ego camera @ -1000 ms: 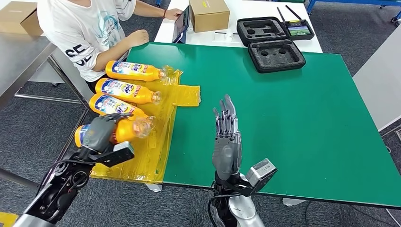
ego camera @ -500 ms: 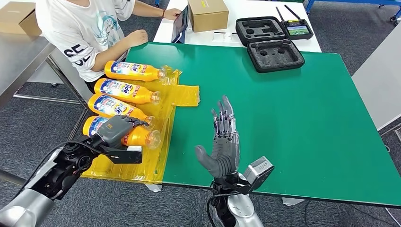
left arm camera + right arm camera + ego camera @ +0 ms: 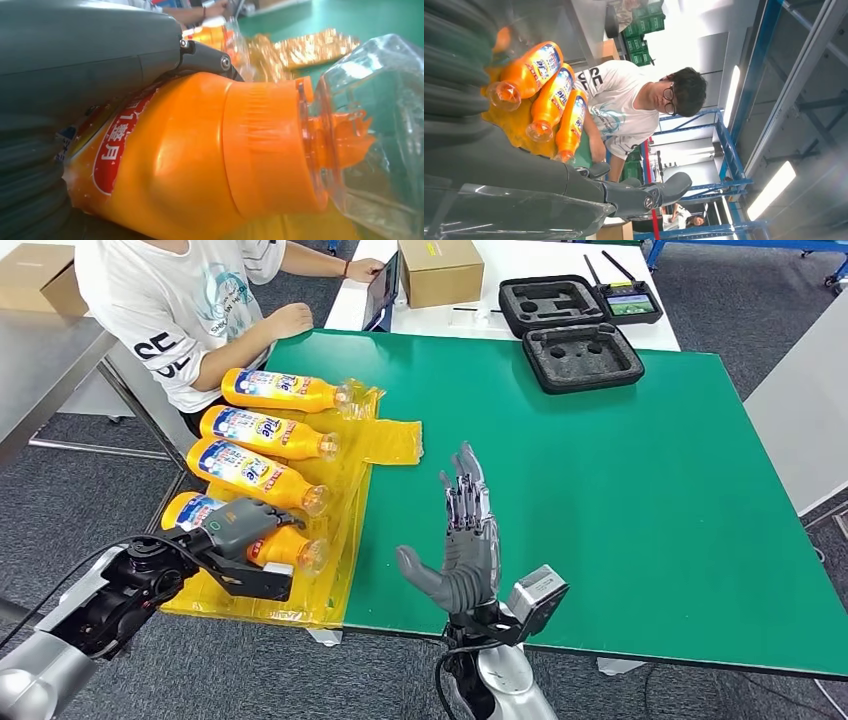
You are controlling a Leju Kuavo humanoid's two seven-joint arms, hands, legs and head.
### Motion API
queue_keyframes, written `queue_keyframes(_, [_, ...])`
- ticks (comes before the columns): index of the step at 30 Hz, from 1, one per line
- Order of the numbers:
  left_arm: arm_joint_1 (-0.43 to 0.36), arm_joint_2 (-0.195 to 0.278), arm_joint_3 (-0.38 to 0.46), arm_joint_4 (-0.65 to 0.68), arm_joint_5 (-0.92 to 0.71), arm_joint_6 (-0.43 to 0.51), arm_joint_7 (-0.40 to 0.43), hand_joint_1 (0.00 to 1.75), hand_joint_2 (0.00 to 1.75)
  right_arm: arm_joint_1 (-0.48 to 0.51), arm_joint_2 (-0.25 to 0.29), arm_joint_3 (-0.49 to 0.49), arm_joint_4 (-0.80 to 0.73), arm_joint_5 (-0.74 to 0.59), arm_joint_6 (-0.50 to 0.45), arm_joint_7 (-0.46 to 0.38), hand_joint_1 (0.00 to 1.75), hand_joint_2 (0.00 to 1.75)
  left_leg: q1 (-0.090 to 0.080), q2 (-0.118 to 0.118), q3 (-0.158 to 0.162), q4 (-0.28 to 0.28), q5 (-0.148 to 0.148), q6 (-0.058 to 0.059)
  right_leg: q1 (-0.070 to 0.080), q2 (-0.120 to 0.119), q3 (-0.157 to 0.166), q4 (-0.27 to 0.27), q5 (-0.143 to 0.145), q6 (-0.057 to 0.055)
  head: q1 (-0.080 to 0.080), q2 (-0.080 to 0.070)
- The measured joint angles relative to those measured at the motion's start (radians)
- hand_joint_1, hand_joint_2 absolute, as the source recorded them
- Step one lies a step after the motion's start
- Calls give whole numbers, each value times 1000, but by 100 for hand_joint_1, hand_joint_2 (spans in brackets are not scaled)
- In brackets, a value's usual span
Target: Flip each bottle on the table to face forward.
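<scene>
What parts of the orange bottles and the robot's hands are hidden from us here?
- Nearest orange plastic bottle: in the head view the grey left hand covers its label.
- Same bottle, left wrist view: label half hidden by the hand, base cut off.
- Right hand: its palm side shows in the head view.
- Black controller's small screen: too small to read.

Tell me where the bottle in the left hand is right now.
In the head view, the held bottle lies on the yellow sheet at the table's near left edge, under the left hand, nearest of four bottles.
</scene>
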Motion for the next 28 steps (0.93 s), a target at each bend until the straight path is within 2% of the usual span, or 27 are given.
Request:
queue_keyframes(5, [12, 13, -20, 2, 10, -8, 7, 175, 175, -14, 0, 9, 28, 11, -6, 0, 0, 175, 0, 0, 0, 0, 0, 0, 0, 0, 0, 0, 0, 0, 0, 0])
queue_keyframes(14, [77, 4, -29, 3, -2, 48, 63, 174, 175, -20, 0, 21, 62, 12, -21, 0, 0, 175, 0, 0, 0, 0, 0, 0, 0, 0, 0, 0, 0, 0, 0, 0])
queue_keyframes(15, [78, -1, -29, 5, -6, 51, 68, 167, 175, -21, 0, 22, 65, 11, -21, 0, 0, 175, 0, 0, 0, 0, 0, 0, 0, 0, 0, 0, 0, 0, 0, 0])
queue_keyframes(16, [79, -7, -29, 8, -9, 53, 73, 150, 175, -22, 0, 23, 67, 10, -22, 0, 0, 175, 0, 0, 0, 0, 0, 0, 0, 0, 0, 0, 0, 0, 0, 0])
queue_keyframes(18, [76, -20, -29, 16, -18, 57, 77, 63, 175, -24, 0, 27, 73, 9, -23, 0, 0, 175, 0, 0, 0, 0, 0, 0, 0, 0, 0, 0, 0, 0, 0, 0])
queue_keyframes(19, [73, -28, -29, 23, -24, 60, 77, 27, 175, -26, 0, 29, 75, 8, -25, 0, 0, 175, 0, 0, 0, 0, 0, 0, 0, 0, 0, 0, 0, 0, 0, 0])
queue_keyframes(20, [69, -36, -29, 31, -29, 63, 78, 0, 175, -27, 0, 30, 78, 7, -27, 0, 0, 175, 0, 0, 0, 0, 0, 0, 0, 0, 0, 0, 0, 0, 0, 0])
queue_keyframes(24, [48, -73, -29, 66, -37, 74, 81, 0, 0, -31, 0, 33, 86, 2, -31, 0, 0, 175, 0, -1, 0, 0, 0, 0, 0, -1, 1, 0, 0, 0, 0, 0])
queue_keyframes(28, [31, -101, -27, 87, 12, 53, 56, 0, 0, -31, 0, 33, 93, -2, -31, 0, 0, 175, 0, 0, 0, 0, 0, 0, 0, 0, 1, 0, 0, 0, 0, 0])
